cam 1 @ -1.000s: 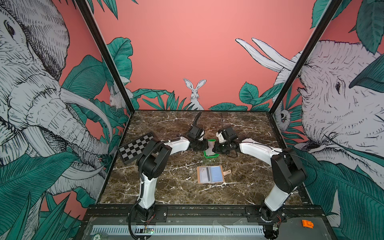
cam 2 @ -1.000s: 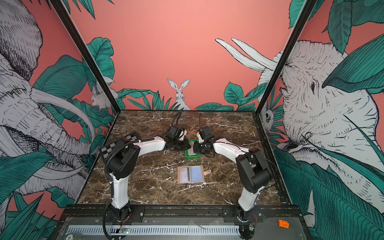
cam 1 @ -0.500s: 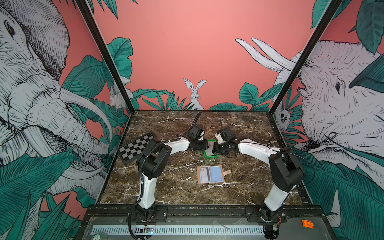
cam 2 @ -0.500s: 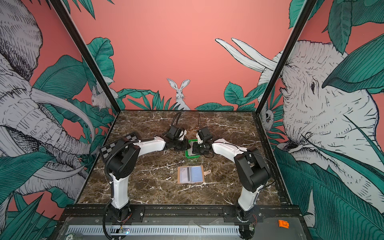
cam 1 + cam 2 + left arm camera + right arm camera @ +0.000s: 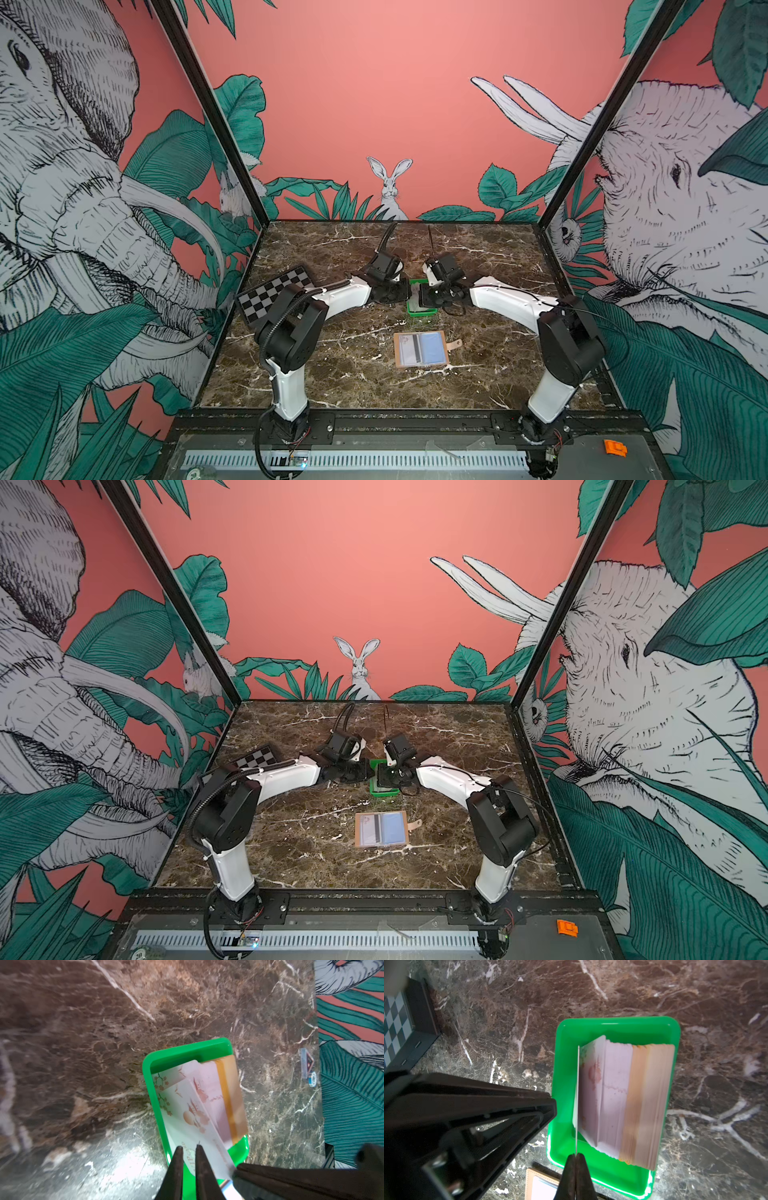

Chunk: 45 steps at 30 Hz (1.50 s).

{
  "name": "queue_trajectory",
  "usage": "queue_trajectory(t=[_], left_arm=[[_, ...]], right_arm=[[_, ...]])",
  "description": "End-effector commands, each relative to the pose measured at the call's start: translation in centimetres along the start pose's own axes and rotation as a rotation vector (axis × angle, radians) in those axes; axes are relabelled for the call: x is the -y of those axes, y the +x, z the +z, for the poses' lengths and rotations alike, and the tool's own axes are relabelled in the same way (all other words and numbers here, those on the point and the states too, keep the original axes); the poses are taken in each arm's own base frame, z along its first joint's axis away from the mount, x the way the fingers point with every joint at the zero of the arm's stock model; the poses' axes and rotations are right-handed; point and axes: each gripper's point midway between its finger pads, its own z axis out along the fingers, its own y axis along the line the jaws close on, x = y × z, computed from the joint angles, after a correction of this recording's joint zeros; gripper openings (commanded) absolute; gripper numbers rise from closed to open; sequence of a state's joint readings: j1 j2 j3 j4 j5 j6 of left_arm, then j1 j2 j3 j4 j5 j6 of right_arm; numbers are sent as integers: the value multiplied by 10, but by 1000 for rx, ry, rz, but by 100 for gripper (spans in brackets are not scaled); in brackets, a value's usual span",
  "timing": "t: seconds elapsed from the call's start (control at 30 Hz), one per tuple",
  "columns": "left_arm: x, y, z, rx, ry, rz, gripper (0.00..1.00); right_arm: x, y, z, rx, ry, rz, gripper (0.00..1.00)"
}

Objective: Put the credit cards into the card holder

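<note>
- Credit card (image 5: 187, 1130) pinched at one end between the pressed-together fingertips of right gripper (image 5: 576, 1159); card on edge, a thin line in right wrist view, printed face toward left wrist camera.
- Left gripper (image 5: 189, 1149) just beside that card's face; fingers slightly parted, slim gap, nothing seen between them; sliver of green visible between its tip and the card in right wrist view.
- Other credit cards (image 5: 623, 1095) in a leaning stack just beside held card, on the side away from left gripper: pinkish-white ones nearer, orange-beige ones beyond.
- Stack inside green tray (image 5: 612, 1022); held card over tray; contact of its lower edge with tray floor: cannot tell.
- Both top views: grippers tip to tip over tray, centre of frame.
- Card holder (image 5: 432, 348) open flat on marble table (image 5: 332, 374), lower centre of frame, below tray and apart from it; strap tab (image 5: 455, 344) at its right side.
- Striped card (image 5: 409, 350) in holder's left half; right sleeve bluish.
- Checkerboard (image 5: 274, 297) left of centre, partly hidden by left arm.
</note>
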<state>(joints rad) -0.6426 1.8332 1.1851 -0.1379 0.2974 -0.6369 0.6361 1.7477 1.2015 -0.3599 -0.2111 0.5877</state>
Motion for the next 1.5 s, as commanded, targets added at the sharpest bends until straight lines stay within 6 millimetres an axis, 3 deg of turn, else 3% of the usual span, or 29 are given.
queue_trajectory(t=[0.0, 0.37, 0.77, 1.23, 1.43, 1.47], left_arm=[[-3, 1, -17, 15, -20, -8, 16], [-5, 5, -25, 30, 1, -43, 16], [-9, 6, -27, 37, 15, -65, 16], [-12, 11, -27, 36, 27, -86, 15], [-4, 15, -35, 41, 77, -77, 15], [-2, 16, -37, 47, 95, -78, 15]], right_arm=[[1, -2, 2, 5, 43, -32, 0], [-6, 3, 12, -14, 42, -56, 3], [-11, 1, 22, -16, 30, -58, 16], [-15, -5, 31, -18, 25, -51, 16], [-6, 2, 38, -46, 59, -47, 15], [-11, -6, 35, -30, 53, -46, 13]])
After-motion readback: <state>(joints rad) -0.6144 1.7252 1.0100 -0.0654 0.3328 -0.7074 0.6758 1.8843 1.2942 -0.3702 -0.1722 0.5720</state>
